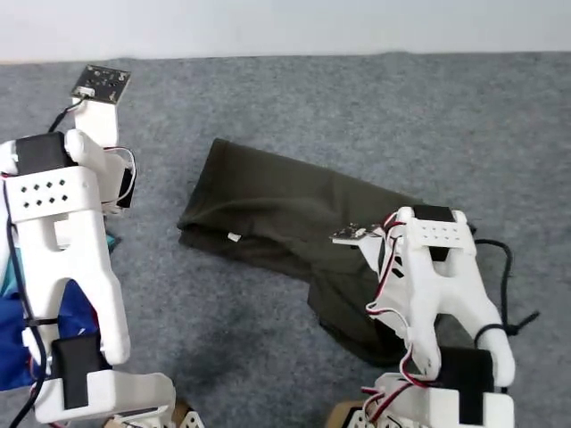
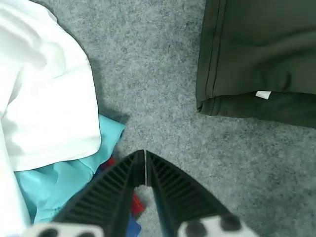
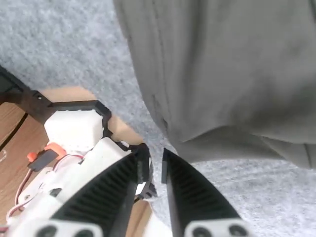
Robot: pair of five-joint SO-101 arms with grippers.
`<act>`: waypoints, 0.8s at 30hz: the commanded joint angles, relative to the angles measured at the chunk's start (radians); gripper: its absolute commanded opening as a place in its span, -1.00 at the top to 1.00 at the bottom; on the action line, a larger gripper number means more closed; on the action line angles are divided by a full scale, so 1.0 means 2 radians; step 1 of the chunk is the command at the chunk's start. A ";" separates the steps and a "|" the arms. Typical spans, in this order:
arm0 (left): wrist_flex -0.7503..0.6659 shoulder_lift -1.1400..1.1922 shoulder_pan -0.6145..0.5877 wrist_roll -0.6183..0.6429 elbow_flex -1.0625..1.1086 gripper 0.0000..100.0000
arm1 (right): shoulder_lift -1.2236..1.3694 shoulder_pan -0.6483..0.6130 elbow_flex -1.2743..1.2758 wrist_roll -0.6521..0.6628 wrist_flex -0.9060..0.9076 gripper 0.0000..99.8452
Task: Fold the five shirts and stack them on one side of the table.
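item 1: dark olive shirt (image 1: 285, 214), smooth matte woven cloth, loosely folded into a long bent band with soft creases; lies mid-table, its near end under the right arm (image 1: 437, 285). double-stitched hem visible; small white tag (image 2: 263, 95) at the folded edge, any writing too small to read

item 2: pile at the table's left side, beside the left arm (image 1: 62, 250): white shirt (image 2: 44, 98) on top, smooth with rounded folds; teal cloth (image 2: 64, 182) under it; bits of red cloth (image 2: 136, 203) and blue cloth (image 1: 18, 348) lower down

item 3: table cover (image 1: 357, 107), grey, coarse felt-like nap; a bare wood edge (image 3: 15, 143) at the near side

item 4: left gripper (image 2: 146, 165), black ribbed fingers pressed together, clenched on nothing, above the grey cover between pile and olive shirt

item 5: right gripper (image 3: 154, 163), ribbed fingers a narrow gap apart, closed, holding nothing, at the olive shirt's near edge
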 commanded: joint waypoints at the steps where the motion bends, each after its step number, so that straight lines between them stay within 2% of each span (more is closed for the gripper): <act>1: 0.005 -0.020 0.000 -0.005 -0.004 0.97 | -0.023 0.010 -0.002 0.008 0.007 0.88; 7: 0.005 -0.020 0.000 -0.005 -0.004 0.97 | -0.023 -0.016 -0.002 -0.021 0.013 0.64; 14: 0.005 -0.019 0.000 -0.005 -0.003 0.97 | -0.022 -0.119 0.001 -0.058 -0.013 0.64; 21: 0.005 -0.019 0.000 -0.005 -0.003 0.97 | -0.021 -0.118 0.045 -0.057 -0.079 0.64; 24: 0.005 -0.019 0.000 -0.005 -0.002 0.97 | -0.021 -0.118 0.074 -0.056 -0.105 0.70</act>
